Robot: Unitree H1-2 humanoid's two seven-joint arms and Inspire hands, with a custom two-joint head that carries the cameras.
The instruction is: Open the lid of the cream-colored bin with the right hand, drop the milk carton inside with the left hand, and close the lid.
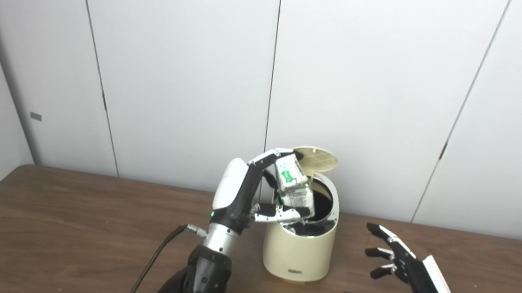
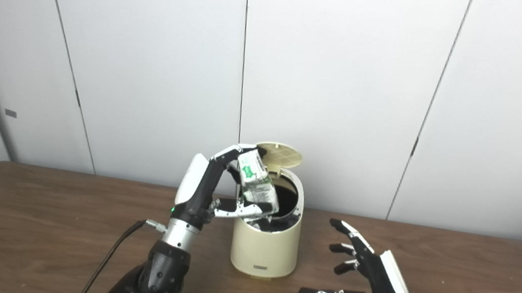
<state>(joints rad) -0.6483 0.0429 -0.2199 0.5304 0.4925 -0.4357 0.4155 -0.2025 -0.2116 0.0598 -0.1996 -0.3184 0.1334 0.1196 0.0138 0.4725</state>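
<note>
- Pinching the carton in my left robot hand, I hold it tilted over the bin mouth.
- Its green print is too blurred to read.
- Lid stands up.
- My right robot hand is spread beside the bin, above the counter.

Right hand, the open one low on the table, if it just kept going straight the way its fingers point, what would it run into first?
The right hand points up and to the left, toward the cream-colored bin. The bin's side wall looks like the first thing in that line, with bare table between them, though depth is hard to judge here.
</note>
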